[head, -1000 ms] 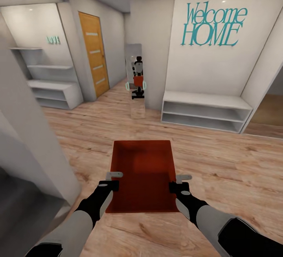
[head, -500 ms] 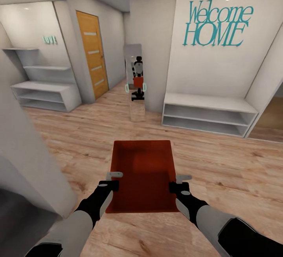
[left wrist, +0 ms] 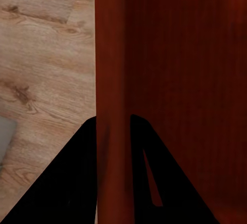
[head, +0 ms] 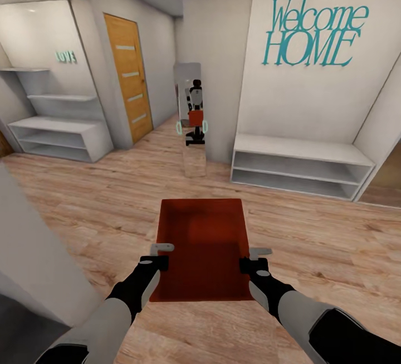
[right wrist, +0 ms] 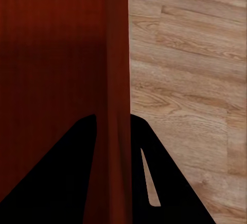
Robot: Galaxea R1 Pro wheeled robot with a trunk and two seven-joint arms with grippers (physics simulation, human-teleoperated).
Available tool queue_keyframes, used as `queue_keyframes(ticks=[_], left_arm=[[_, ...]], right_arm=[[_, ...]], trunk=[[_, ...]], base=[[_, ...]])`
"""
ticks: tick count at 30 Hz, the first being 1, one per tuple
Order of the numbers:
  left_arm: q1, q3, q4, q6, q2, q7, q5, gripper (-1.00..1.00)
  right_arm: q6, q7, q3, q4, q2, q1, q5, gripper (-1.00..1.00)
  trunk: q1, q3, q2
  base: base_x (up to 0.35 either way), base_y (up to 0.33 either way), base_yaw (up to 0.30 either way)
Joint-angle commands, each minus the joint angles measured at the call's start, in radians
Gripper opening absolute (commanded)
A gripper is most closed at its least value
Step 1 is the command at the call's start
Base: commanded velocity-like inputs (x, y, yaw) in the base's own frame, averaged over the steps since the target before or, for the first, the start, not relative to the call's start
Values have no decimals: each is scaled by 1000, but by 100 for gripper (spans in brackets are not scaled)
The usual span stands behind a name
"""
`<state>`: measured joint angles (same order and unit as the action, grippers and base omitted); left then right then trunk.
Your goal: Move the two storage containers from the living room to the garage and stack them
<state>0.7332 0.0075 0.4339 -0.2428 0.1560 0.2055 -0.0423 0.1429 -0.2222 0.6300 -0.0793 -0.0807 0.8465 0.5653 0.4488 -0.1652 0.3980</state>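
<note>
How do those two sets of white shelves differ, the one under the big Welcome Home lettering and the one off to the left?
The low white bench shelf under the Welcome HOME lettering is a single low unit. The stepped white shelving to the left climbs the wall in tiers under a small LOVE sign, beside the orange door. Both are white, look empty and stand on the wood-plank floor.

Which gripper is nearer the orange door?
Left. The left gripper clamps the container's wall on the door's side; the right gripper clamps the opposite wall.

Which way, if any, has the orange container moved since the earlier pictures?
Yes: carried with the robot, the container is nearer the mirror and white bench ahead.
</note>
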Motion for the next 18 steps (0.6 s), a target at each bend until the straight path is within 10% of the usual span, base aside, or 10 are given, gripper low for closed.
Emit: queue_keyframes(ticks=[1, 18], left_arm=[[0, -12, -47, -24, -1, 8, 13, -100], [0, -12, -47, -24, -1, 8, 13, -100]], right_arm=[[3, -5, -16, -4, 6, 2, -10, -100], [3, -5, -16, -4, 7, 2, -9, -100]], trunk=[[1, -2, 2], [1, -2, 2]], base=[[322, 0, 0], [322, 0, 0]])
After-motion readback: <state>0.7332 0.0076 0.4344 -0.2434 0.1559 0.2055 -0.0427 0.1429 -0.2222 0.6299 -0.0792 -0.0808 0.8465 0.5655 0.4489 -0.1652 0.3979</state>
